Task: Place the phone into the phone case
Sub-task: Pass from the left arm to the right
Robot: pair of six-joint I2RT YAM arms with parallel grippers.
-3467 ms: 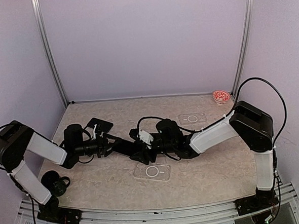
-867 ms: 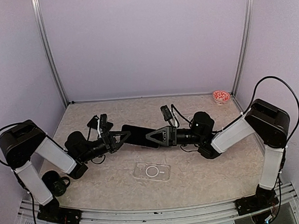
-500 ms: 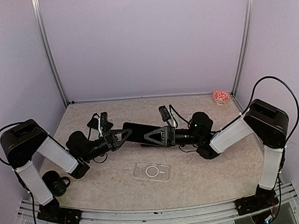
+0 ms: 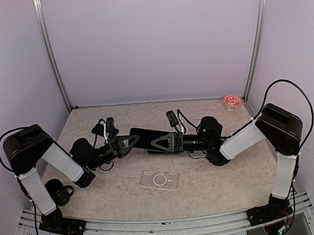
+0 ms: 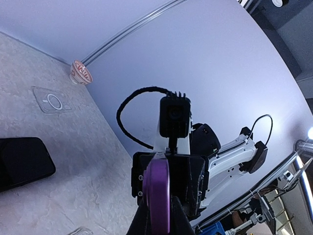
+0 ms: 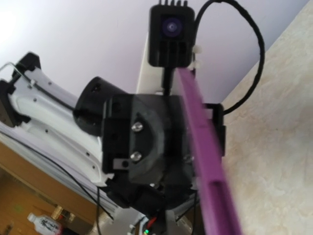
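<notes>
Nearest me on the overhead feed, at about 8 o'clock on the table (image 4: 220,189) beside the left arm's base, sits a small black round object (image 4: 58,191); I can't make out what it is. At 6 o'clock the clear phone case (image 4: 160,179) lies flat with a ring mark on its back, apart from both arms.

Over the middle of the table I have the phone (image 4: 147,136) off the surface, spanned between the two arms. The left gripper (image 4: 131,142) reaches in from 9 o'clock and is clamped on one short end. The right gripper (image 4: 158,143) reaches in from 3 o'clock and is still closing on the other. From overhead the phone shows a dark face. On both wrist feeds I get it edge-on, a thin purple strip running to the opposite gripper, whose wrist camera looks back at me. The phone is not touching the case, which lies toward 6 o'clock from it.

On the left wrist feed a black flat slab (image 5: 22,161) with a rounded corner rests on the table; I can't tell whether it is another handset.

Farther back, around 10 o'clock and partly hidden by the left wrist, lies a flat black piece (image 4: 97,129). Beyond the right wrist a second clear case (image 5: 51,101), also ring-marked, lies flat. At 2 o'clock, in the far right corner, stands a small red-and-white bowl (image 4: 231,101).
</notes>
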